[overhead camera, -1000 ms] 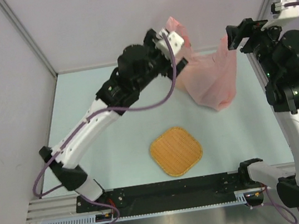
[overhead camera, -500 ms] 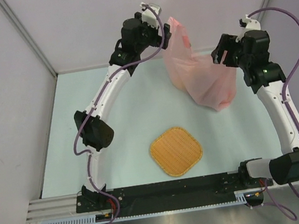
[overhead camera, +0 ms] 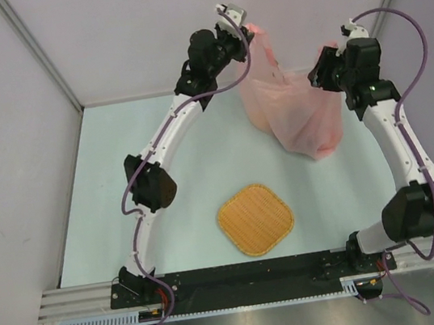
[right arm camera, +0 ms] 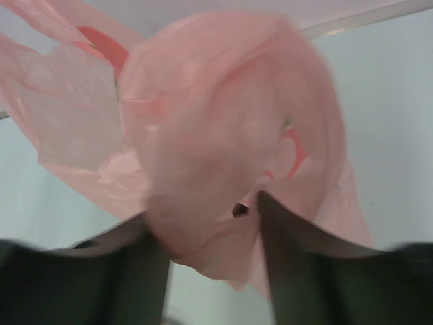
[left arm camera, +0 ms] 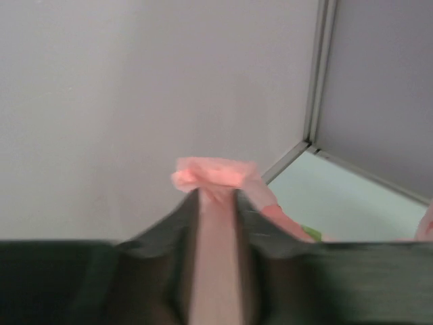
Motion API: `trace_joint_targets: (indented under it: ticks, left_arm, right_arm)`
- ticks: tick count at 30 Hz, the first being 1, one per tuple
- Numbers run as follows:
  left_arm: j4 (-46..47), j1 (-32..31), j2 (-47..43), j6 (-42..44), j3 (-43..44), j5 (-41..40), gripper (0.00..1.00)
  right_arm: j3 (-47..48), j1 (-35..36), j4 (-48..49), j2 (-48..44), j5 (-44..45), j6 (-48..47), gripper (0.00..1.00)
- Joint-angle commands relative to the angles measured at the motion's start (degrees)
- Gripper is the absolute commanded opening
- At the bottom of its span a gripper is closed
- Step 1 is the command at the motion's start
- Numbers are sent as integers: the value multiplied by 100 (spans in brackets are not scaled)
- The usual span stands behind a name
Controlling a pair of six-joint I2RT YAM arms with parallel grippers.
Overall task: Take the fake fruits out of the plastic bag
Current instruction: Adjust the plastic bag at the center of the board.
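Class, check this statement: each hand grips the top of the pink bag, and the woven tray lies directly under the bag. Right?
Not quite. The woven tray is not under the plastic bag: the top external view shows it lying apart from the bag, toward the near side. The left hand and right hand are still closing on the bag's top.

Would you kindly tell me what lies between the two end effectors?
Only the plastic bag, between the left end effector and right end effector, each still closing on it; the top view shows this.
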Motion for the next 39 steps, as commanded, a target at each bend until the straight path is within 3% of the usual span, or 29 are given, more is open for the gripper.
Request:
trace_joint_targets:
  ticks: [1,4,7,11,15,18,22,24,25,28,32,37,39]
  left_arm:
    - [578,38,208,677,498,-408,0]
    - [447,222,24,608,489,-382,0]
    - [332,521,-328,433,428,-688,0]
    - [314,1178,-951,415,410,-540,0]
    - [209,1611,-1532,494,366,-189,0]
    - [-370,1813,-2181,336,-72,189,0]
    - [-687,1805,-3480,178,-1965,759,4]
    - [-828,1735,-3790,177,-2593,1023,33]
    - [-828,1691,-3931,177,-3118,1007,55]
    - [-784,1568,-4117,160,-3667,937,79]
    - [-749,1471,-3792,19,-3668,910,82]
    - [-652,1217,-3072,212,-3327,1261,85]
    - [-696,980,-2835,683,-3194,1525,86]
  right_arm:
    - [1091,89,401,820,-278,-273,23]
    - [2118,308,498,1471,-384,-422,6]
    - [3042,642,639,2035,-567,-633,4]
    - [5254,1134,656,3237,-709,-967,3]
    - [6227,1381,507,3767,-955,-1134,3]
    - [5503,1399,735,3471,-1096,-1152,3]
    - [4500,1277,841,2918,-1551,-1038,2]
    - [3893,1259,885,2566,-1676,-1116,2]
    - [3185,1259,981,2103,-1728,-1187,2]
    - [2136,1320,1157,1380,-1773,-1398,1]
    - [721,1460,930,326,-1931,-1319,0]
    - [-327,1663,631,-520,-1984,-1258,0]
    - [-652,1663,604,-748,-1949,-1135,1]
